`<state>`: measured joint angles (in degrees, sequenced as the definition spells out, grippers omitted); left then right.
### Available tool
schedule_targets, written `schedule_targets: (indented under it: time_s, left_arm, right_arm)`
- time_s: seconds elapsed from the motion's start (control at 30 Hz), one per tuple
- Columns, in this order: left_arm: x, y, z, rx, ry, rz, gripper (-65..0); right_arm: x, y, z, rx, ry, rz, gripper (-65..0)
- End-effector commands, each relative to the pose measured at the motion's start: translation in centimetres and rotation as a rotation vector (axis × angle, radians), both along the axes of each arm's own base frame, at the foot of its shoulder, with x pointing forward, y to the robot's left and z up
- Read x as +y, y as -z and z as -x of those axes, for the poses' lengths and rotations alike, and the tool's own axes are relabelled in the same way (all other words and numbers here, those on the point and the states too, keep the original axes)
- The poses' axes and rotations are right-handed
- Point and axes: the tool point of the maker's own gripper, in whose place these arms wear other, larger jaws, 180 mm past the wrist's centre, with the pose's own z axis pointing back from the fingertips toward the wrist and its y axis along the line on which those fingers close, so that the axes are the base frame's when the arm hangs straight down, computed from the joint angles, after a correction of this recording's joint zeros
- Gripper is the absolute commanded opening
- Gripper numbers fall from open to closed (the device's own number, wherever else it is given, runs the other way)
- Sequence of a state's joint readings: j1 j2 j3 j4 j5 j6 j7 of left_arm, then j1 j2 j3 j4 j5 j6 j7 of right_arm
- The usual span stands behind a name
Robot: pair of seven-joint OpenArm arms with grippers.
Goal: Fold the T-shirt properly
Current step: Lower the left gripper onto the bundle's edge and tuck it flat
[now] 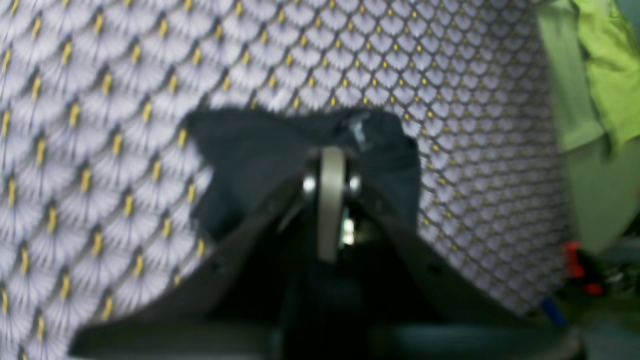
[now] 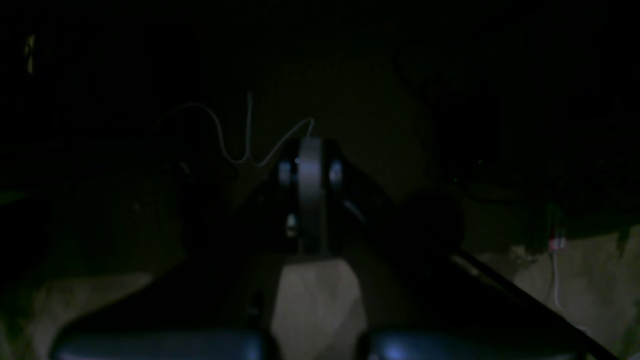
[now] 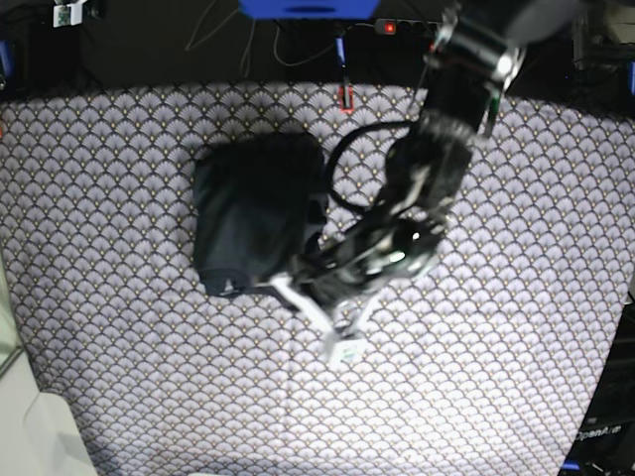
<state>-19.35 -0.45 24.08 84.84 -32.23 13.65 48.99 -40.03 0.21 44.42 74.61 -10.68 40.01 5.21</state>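
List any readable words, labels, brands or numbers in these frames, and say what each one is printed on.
"OpenArm": pale lettering, small and only partly legible, on the dark equipment at the bottom right corner of the base view.
Neck tag on the T-shirt: too blurred to read.
Patterned tablecloth: fan motifs only, no text.
Right wrist view: too dark, nothing readable.

Base view: evenly lit from above, patterned tablecloth (image 3: 119, 377) clear, far edge falling into dark shadow; the arm (image 3: 437, 169) slightly motion-smeared. Left wrist view: bright, soft throughout, pattern blurred most at the near left, T-shirt (image 1: 260, 160) a dark mass with a small pale mark near its far edge, green cloth (image 1: 600, 75) hazy. Right wrist view: almost black, only faint grey patches along the bottom edge.
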Motion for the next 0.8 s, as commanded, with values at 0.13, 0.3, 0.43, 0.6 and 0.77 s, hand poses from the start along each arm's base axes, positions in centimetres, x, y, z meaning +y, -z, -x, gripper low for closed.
schedule_targets:
  time_s: [0.13,0.3,0.43,0.6,0.77]
  left_arm:
    - [-2.2,1.1,-1.4,-0.054,0.040,-0.048,-65.0]
    - [-2.0,4.0,-1.2,-0.007,0.037,-0.098,-65.0]
    - [-1.1,6.3,-0.7,0.037,0.034,-0.143,-65.0]
    - [0.3,9.5,-1.3,0.017,-0.013,-0.222,-65.0]
    - [-0.7,12.1,0.2,0.008,0.044,-0.292,-65.0]
  right_arm:
    - [-0.7,-0.7,0.1,-0.015,-0.002,0.017,-65.0]
    - [-0.7,-0.5,-0.8,-0.019,-0.011,0.025,-65.0]
    - [-1.3,-0.6,-1.2,-0.023,-0.008,0.048,-65.0]
    - [-1.3,-0.4,-1.4,-0.018,-0.012,0.051,-65.0]
    - [-1.3,-0.4,-1.5,-0.019,-0.012,0.052,-65.0]
